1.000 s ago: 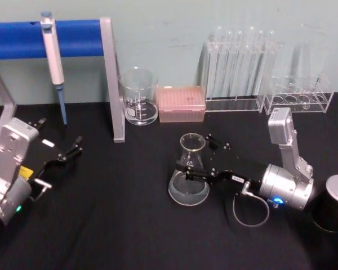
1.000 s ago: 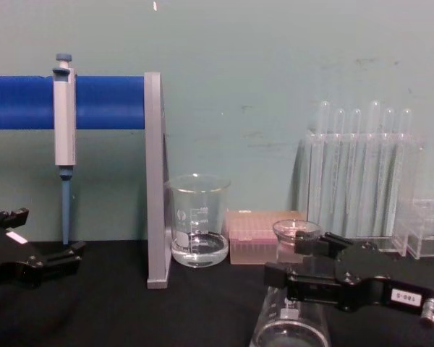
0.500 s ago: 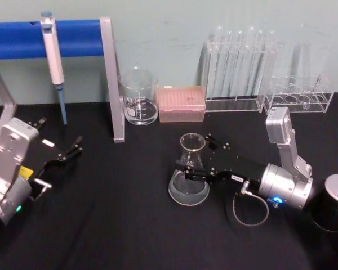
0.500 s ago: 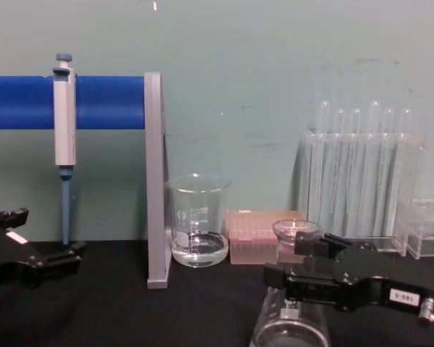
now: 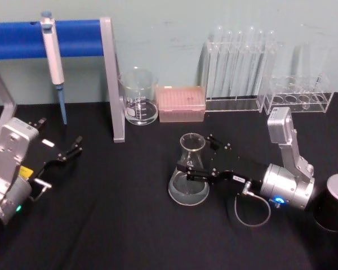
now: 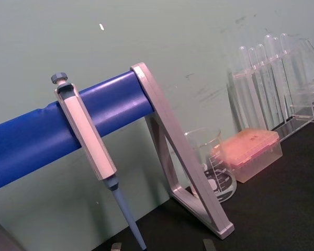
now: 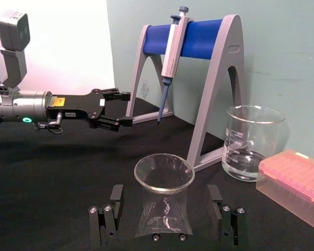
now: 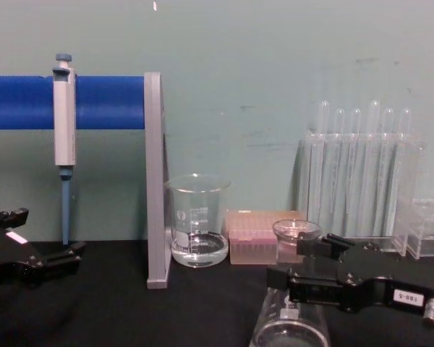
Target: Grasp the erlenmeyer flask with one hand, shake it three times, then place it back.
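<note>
Head view, from the left: the left black gripper (image 5: 74,146) rests low over the black cloth-covered table (image 5: 129,230), its jaws parted and holding nothing, well apart from the work. Behind it stands a grey-legged stand with a blue crossbar (image 5: 73,36), and a grey-and-white pipette (image 5: 52,48) hangs from that bar. Right of the stand's leg sit a cylindrical glass beaker with printed graduations (image 5: 139,101) and a pink plastic tip box (image 5: 181,104), side by side by the wall.

Nearer the robot, the clear glass erlenmeyer flask (image 5: 188,191) stands upright on the table with a little liquid in its wide base. The right black gripper (image 5: 195,154) reaches in from the right. Its two long jaws lie on either side of the flask's upper part, below the flared rim. In the right wrist view a narrow gap shows between each jaw and the glass, so this claw is released and not yet gripping. Clear test tubes in an acrylic rack (image 5: 236,73) stand farther right by the wall.

The step in hand appears to be the grasp. The jaws should close evenly so neither side nudges the flask over. They should pinch firmly enough for smooth glass. The lift should then go straight up, clear of the beaker and the tip box behind.
</note>
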Robot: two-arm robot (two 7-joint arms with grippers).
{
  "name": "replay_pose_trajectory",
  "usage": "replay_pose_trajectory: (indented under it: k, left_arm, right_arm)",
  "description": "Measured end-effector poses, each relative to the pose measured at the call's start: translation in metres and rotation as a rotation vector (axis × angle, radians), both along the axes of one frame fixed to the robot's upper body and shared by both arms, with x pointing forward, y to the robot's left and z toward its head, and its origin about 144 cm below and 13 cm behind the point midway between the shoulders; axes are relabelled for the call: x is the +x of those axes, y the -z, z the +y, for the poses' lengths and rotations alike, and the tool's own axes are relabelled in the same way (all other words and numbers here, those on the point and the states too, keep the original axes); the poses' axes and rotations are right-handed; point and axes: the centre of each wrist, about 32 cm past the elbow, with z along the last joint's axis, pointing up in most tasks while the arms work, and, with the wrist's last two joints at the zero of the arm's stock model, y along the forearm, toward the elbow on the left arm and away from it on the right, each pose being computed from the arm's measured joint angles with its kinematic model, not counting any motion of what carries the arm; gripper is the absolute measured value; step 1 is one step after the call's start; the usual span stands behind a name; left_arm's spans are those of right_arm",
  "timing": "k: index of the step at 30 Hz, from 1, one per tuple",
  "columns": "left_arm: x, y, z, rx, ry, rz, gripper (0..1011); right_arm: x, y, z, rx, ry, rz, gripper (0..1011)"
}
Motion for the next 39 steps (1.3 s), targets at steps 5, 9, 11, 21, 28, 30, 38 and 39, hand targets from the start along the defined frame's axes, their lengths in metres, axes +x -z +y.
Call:
replay_pose_trajectory:
  k: [5, 9, 11, 21, 28, 30, 38, 39]
  left_arm:
    - [0.0000, 0.0000, 0.0000, 0.000, 0.000, 0.000, 1001]
    - [0.0000, 0.0000, 0.0000, 0.000, 0.000, 0.000, 1001]
    - [0.0000, 0.0000, 0.0000, 0.000, 0.000, 0.000, 1001]
    - [0.0000, 0.0000, 0.0000, 0.000, 0.000, 0.000, 1001]
    - [0.0000, 0.0000, 0.0000, 0.000, 0.000, 0.000, 1001]
    - [0.0000, 0.0000, 0.0000, 0.000, 0.000, 0.000, 1001]
    - [0.0000, 0.0000, 0.0000, 0.000, 0.000, 0.000, 1001]
    - [0.0000, 0.0000, 0.0000, 0.000, 0.000, 0.000, 1001]
  right_arm:
    - [0.0000, 0.0000, 0.0001, 0.000, 0.000, 0.000, 1000]
    - [0.0000, 0.0000, 0.0002, 0.000, 0.000, 0.000, 1000]
    - [0.0001, -0.0001, 0.0002, 0.001, 0.000, 0.000, 1000]
    - [0.0001, 0.0000, 0.0001, 0.001, 0.000, 0.000, 1000]
    - [0.0001, 0.0001, 0.0000, 0.002, 0.000, 0.000, 1000]
    - [0.0001, 0.0001, -0.0001, 0.002, 0.000, 0.000, 1000]
    - [0.0001, 0.0002, -0.0001, 0.002, -0.001, -0.001, 839]
    - [0.0001, 0.0002, -0.0001, 0.002, -0.001, -0.001, 822]
